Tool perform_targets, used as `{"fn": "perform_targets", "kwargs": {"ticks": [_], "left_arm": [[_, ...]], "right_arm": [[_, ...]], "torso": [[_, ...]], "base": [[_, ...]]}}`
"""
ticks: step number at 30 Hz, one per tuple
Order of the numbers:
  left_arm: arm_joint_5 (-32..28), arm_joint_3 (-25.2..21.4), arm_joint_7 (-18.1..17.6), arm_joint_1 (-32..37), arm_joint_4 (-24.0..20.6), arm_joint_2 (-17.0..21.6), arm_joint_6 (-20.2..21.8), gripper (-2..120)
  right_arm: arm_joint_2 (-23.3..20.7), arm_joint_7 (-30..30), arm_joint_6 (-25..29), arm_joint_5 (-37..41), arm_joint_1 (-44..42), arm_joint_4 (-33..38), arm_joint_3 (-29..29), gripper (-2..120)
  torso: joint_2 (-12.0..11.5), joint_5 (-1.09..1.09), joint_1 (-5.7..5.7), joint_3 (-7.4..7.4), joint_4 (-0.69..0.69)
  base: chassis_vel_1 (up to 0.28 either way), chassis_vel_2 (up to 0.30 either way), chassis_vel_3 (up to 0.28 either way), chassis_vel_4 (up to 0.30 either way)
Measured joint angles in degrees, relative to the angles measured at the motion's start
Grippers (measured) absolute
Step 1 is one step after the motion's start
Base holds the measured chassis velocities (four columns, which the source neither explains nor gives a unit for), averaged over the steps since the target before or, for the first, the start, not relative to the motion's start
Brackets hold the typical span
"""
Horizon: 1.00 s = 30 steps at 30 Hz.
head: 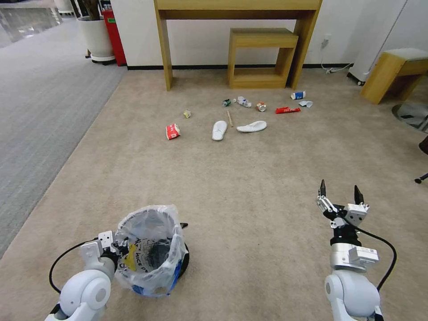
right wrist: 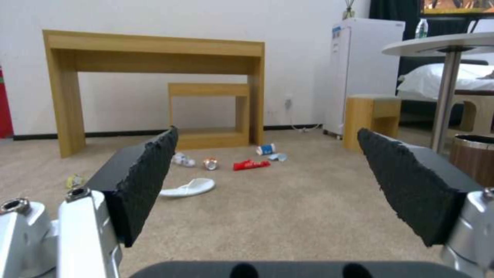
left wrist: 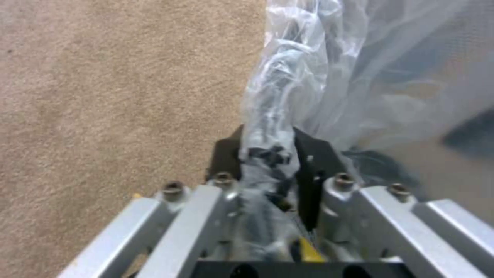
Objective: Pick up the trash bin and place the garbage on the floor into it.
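The trash bin (head: pixel 151 249), lined with a crinkly clear bag, is at the front left over the floor (head: pixel 249 178). My left gripper (head: pixel 117 244) is shut on its bag-covered rim; in the left wrist view the left gripper (left wrist: pixel 268 148) pinches the plastic of the trash bin (left wrist: pixel 360 77). My right gripper (head: pixel 339 192) hangs open at the front right, holding nothing. The garbage lies far ahead: two white slippers (head: pixel 219 130) (head: pixel 252 127), a red-white carton (head: pixel 172 131), a stick (head: pixel 229 118), a can (head: pixel 261 106), a bottle (head: pixel 243 101), a red wrapper (head: pixel 287 109), a cup (head: pixel 298 95). Between the open right gripper (right wrist: pixel 268 185) fingers I see one slipper (right wrist: pixel 188 188) and the wrapper (right wrist: pixel 251 165).
A wooden desk (head: pixel 236 9) with a small stool (head: pixel 261 58) under it stands against the far wall behind the litter. A wooden side table (head: pixel 392 71) is at the far right, grey carpet (head: pixel 40 111) on the left. A brown metal-rimmed bin (right wrist: pixel 473 154) stands near a round table.
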Motion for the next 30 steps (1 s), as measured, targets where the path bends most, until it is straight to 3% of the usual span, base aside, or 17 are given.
{"fn": "perform_targets", "kwargs": {"ticks": [2, 5, 16, 30], "left_arm": [[0.09, 0.03, 0.21, 0.00, -0.04, 0.03, -0.24, 5], [0.11, 0.12, 0.25, -0.01, -0.09, -0.02, -0.26, 3], [0.77, -0.20, 0.26, 0.36, 0.02, -0.90, -0.28, 3], [4.01, -2.75, 2.37, 1.39, -0.82, -5.49, -1.07, 3]], "right_arm": [[0.11, -0.01, -0.13, -0.09, 0.03, 0.01, -0.05, 88], [0.18, -0.02, -0.25, -0.12, 0.09, 0.08, -0.10, 88], [0.01, -0.03, -0.52, -0.13, 0.16, 0.06, -0.40, 86], [-1.44, 0.17, -0.54, 0.47, -0.29, 0.01, -0.66, 86]], "torso": [[0.00, 0.00, 0.00, 0.00, 0.00], [0.01, -0.02, 0.00, 0.00, -0.02], [0.01, 0.01, 0.00, 0.00, 0.00], [0.00, -0.03, 0.00, 0.01, 0.00]], "base": [[0.000, 0.000, 0.000, 0.000], [0.000, 0.000, 0.000, 0.000], [0.000, 0.000, 0.000, 0.000], [0.000, 0.000, 0.000, 0.000]]}}
